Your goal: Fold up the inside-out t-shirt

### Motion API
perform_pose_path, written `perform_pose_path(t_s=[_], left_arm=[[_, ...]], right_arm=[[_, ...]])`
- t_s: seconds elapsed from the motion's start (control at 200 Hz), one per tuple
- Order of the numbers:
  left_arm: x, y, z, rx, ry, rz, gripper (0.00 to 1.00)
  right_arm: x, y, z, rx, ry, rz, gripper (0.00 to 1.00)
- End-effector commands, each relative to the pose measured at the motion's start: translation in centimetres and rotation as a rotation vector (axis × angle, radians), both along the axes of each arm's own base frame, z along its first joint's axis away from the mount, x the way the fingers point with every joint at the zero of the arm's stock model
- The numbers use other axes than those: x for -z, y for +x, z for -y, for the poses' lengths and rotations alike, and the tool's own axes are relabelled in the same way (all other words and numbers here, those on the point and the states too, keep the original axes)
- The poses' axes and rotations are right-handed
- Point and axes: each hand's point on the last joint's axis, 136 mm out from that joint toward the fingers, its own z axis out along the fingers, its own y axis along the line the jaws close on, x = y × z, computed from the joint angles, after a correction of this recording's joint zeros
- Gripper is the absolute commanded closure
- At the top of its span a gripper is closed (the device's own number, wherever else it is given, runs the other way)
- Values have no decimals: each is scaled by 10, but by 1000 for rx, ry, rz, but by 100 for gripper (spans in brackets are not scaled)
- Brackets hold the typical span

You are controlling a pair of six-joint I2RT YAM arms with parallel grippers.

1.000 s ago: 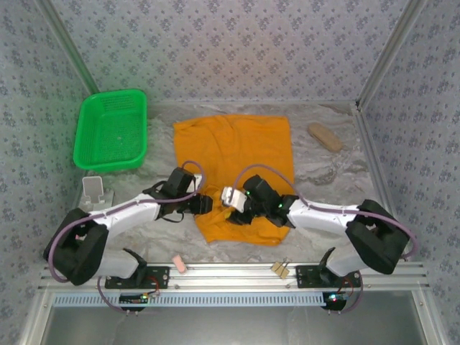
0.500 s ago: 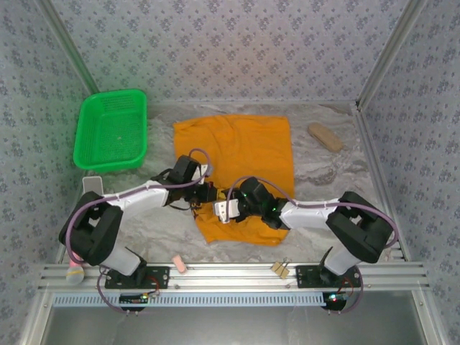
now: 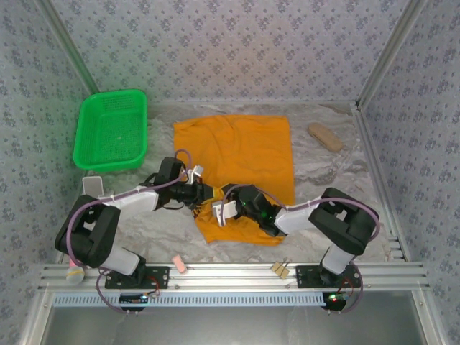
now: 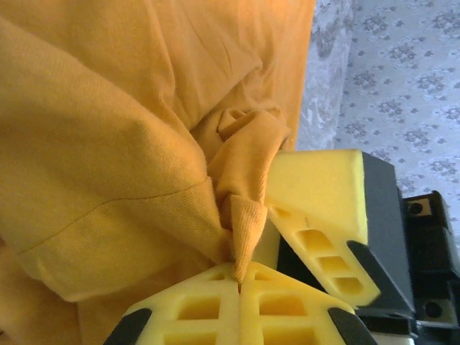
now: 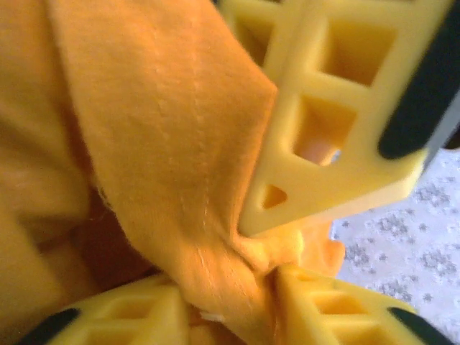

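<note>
Left gripper: jaws together, clamped on a thin pinch of shirt edge.
Right gripper: jaws drawn in on a thicker bunch of the same cloth, with fabric packed between the pads.
Grip site: both grippers sit just beside each other at the shirt's near-left edge.
Shirt: lies on the table at centre, nearly as wide as it is long. No sleeves stick out.
Basket: far left, apart from the shirt.
Done (judged): shirt is spread out broad, and an edge is secured for the next fold.
Left (judged): carry the gripped edge over, lay it flat, release. Further folds likely.
</note>
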Motion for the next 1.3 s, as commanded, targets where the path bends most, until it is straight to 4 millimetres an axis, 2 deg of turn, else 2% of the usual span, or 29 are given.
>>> perform_pose_path(t_s=[0.0, 0.12, 0.19, 0.26, 0.32, 0.355, 0.415, 0.465, 0.52, 0.56, 0.585, 0.64, 0.725, 0.764, 0.829, 0.884, 0.919, 0.994, 1.074, 1.164, 1.294], left_arm=[[-1, -3, -6, -1, -14, -27, 100], [15, 3, -26, -55, 77, -33, 100], [27, 1, -38, -44, 192, -21, 100], [38, -1, -49, -48, 278, -5, 100], [43, 0, -50, -51, 280, 8, 100], [43, 0, -49, -44, 274, 12, 100], [43, 1, -47, -34, 269, 7, 98], [45, 2, -47, -33, 276, 9, 95], [49, 2, -51, -34, 305, 16, 88], [50, 2, -57, -31, 350, 30, 80], [48, 1, -61, -25, 377, 41, 75], [38, -1, -67, 1, 445, 115, 66], [21, -1, -81, 55, 691, 328, 59], [11, -1, -79, 90, 761, 424, 58], [0, -3, -70, 125, 769, 498, 57], [-2, -4, -61, 128, 733, 501, 57], [0, -6, -55, 137, 708, 498, 57], [10, -17, -34, 242, 644, 549, 57], [21, -29, -17, 371, 640, 649, 52], [22, -16, -18, 355, 740, 714, 51], [24, -3, -18, 368, 828, 744, 51]], right_arm=[[-26, 3, 0, 25, 69, 94, 79], [-21, -32, -1, -120, 58, -69, 82], [-21, -49, 1, -195, 54, -185, 86], [-32, -62, 0, -249, 93, -318, 86], [-44, -60, -1, -241, 168, -442, 87], [-48, -57, -1, -224, 202, -501, 93], [-49, -53, -4, -211, 231, -503, 99], [-49, -51, -6, -210, 243, -500, 99], [-48, -49, -7, -204, 250, -529, 93], [-48, -44, -6, -177, 273, -563, 80], [-48, -41, -6, -158, 293, -588, 75], [-53, -36, -2, -126, 354, -634, 73], [-65, -35, 2, -72, 441, -800, 68], [-70, -33, 1, 3, 481, -907, 64], [-69, -24, 3, 204, 597, -1095, 61], [-66, -15, 9, 406, 726, -1209, 62], [-62, -17, 13, 480, 777, -1262, 62], [-52, -20, 24, 554, 828, -1271, 61], [-42, -11, 44, 652, 889, -1282, 60], [-37, -2, 57, 735, 947, -1339, 58], [-37, 2, 62, 747, 961, -1340, 58]])
